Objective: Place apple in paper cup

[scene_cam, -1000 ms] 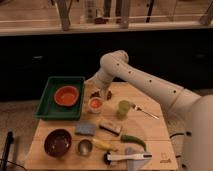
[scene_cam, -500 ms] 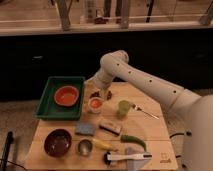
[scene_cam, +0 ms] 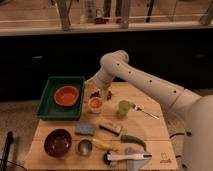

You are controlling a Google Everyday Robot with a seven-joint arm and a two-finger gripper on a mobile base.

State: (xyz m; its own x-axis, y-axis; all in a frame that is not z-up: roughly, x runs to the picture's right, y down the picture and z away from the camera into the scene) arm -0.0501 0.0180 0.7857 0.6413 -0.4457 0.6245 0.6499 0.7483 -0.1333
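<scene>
Comparing this moment with the half-second and the second before, almost nothing has shifted: the apple (scene_cam: 94,103) sits at the same spot in the mouth of the paper cup (scene_cam: 94,109), and the gripper (scene_cam: 101,94) stays just behind and slightly above the cup's rim. Its two dark fingers look parted, one to each side, with nothing held between them, and they seem to be clear of the fruit. That stillness suggests the placing is as good as done, the release made, and that what remains is for the arm to draw away without clipping the cup.

The cup stands upright near the middle of the wooden table (scene_cam: 150,131), just right of the green tray (scene_cam: 46,109) that holds the orange bowl (scene_cam: 67,95), and left of the pale green cup (scene_cam: 123,108). Its axis runs vertically and its mouth faces up. The apple fills that mouth, its red-orange top showing above the white wall. Being round, it has no long axis to speak of, and which way its stem points cannot be told from here.
</scene>
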